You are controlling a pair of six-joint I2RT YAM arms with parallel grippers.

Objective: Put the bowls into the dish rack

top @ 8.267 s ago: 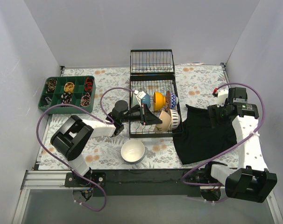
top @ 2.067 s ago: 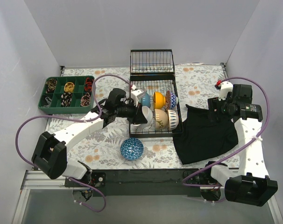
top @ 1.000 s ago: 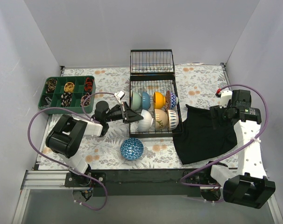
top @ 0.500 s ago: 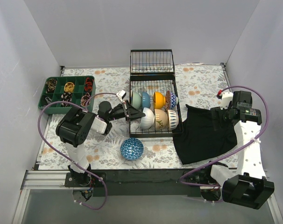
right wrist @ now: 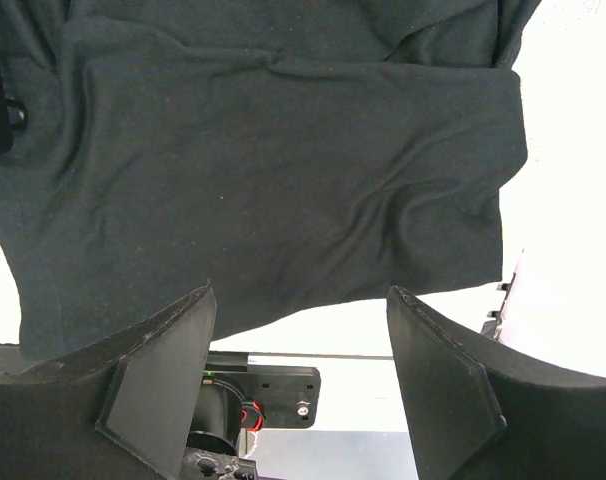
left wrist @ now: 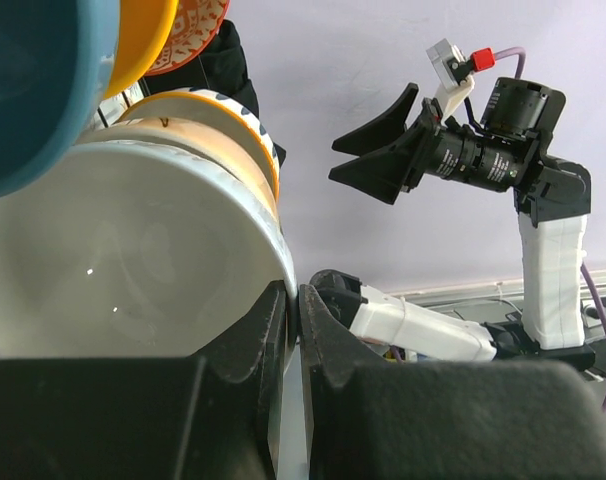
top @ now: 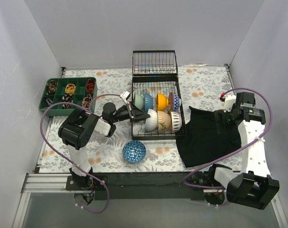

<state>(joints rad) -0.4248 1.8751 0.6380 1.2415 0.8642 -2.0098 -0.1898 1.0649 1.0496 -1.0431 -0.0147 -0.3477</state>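
The black wire dish rack (top: pixel 155 77) holds two rows of bowls on edge: pale green (top: pixel 139 100), blue (top: pixel 148 101), orange (top: pixel 161 101) and red-patterned (top: pixel 174 100) at the back, then white (top: pixel 150 121), tan (top: pixel 164 121) and blue-striped (top: pixel 176 121) in front. My left gripper (top: pixel 141 115) is shut on the rim of the white bowl (left wrist: pixel 133 250), which shows pinched between the fingers of the left gripper (left wrist: pixel 295 310) in the left wrist view. A blue patterned bowl (top: pixel 134 151) stands upright on the table. My right gripper (right wrist: pixel 303 370) hangs open over a black cloth.
A black cloth (top: pixel 208 135) is spread right of the rack, under the right arm. A green compartment tray (top: pixel 45 97) of small items stands at the back left. White walls close in the table on three sides.
My left gripper has shifted a little to the right with the white bowl, into the rack's front row beside the tan bowl. The right arm has barely moved.
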